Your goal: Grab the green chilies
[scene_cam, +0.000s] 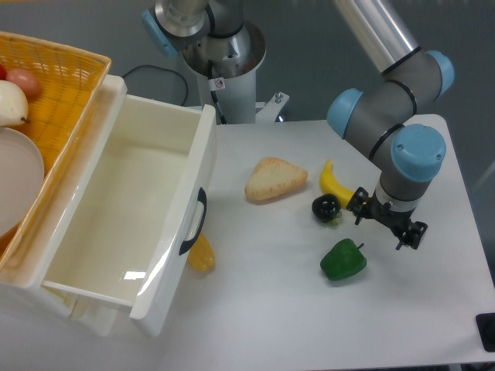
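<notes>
One green chilies (343, 260), one banana (334, 184), one bread (274, 179)

Probably a robotics lab: arm pedestal (224, 58) bolted beside white table (271, 309).

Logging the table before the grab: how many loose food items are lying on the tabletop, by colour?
Green: 1, the green chilies
Yellow: 1, banana
Blackish: 1, round fruit
Tan: 1, bread wedge
Orange-yellow: 1, piece half hidden under the white drawer
Total: 5
</notes>
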Motion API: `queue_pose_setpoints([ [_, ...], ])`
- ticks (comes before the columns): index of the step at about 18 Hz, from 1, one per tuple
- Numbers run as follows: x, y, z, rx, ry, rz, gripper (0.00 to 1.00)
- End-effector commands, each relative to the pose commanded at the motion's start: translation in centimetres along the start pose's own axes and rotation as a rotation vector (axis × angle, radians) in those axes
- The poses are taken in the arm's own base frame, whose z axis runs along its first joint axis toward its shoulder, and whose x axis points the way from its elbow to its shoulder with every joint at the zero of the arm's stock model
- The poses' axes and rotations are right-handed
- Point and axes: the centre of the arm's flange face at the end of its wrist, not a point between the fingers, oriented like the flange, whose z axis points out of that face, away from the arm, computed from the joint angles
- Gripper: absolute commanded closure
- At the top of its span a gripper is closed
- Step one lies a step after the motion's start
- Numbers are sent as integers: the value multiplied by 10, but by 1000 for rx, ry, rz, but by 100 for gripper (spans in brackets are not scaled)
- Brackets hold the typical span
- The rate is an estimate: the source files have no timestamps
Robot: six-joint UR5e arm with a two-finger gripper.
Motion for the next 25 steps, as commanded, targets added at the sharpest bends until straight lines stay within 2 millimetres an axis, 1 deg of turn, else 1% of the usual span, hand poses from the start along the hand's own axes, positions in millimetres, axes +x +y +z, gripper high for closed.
queue_pose_setpoints([
  [3, 1, 0, -7, -1, -10, 7, 0],
  [5, -3, 3, -4, 2, -8, 17, 0],
  [10, -3, 4, -1, -2, -5, 49, 0],
  [12, 0, -2, 3, -4, 3, 105, 0],
  [13, 0, -5, 8, -5, 9, 113, 0],
  [16, -2, -26, 17, -5, 7, 151, 0],
  [18, 1, -34, 21, -7, 12, 168, 0],
  [22, 3, -34, 20, -7, 12, 208, 0],
  [25, 9, -41, 24, -8, 22, 226, 0],
])
